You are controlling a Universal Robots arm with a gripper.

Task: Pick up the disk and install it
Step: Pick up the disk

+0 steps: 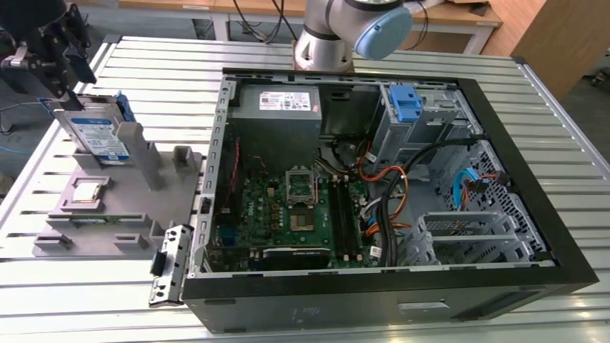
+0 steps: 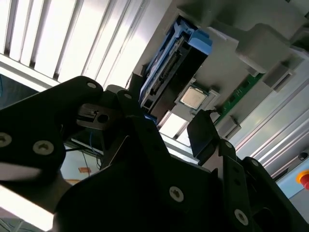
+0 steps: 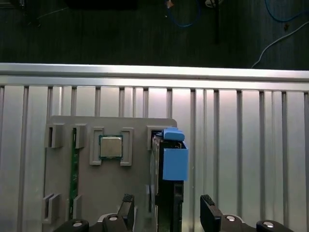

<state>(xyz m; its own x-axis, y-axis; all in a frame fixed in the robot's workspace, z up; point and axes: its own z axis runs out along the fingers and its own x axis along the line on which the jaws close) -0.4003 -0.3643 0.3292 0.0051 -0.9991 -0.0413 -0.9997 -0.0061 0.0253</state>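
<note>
The disk [image 1: 96, 136], a silver-grey drive with a white-and-blue label in a blue carrier, stands on edge in a grey holder [image 1: 124, 214] at the exterior view's left. My gripper [image 1: 68, 75] hangs just above its top end. In the first wrist view the black fingers [image 3: 126, 209] sit apart on either side of the disk [image 3: 166, 193], so the gripper [image 3: 167, 199] is open and holds nothing. The second wrist view shows the disk [image 2: 169, 67] beyond the gripper [image 2: 164, 111].
The holder also carries a small square chip [image 1: 88, 190] and a green memory strip [image 1: 91, 219]. An open computer case [image 1: 381, 286] fills the slatted table's middle and right, with a blue bracket [image 1: 407, 103] in its drive bay. A detached panel part [image 1: 167, 264] lies beside the case.
</note>
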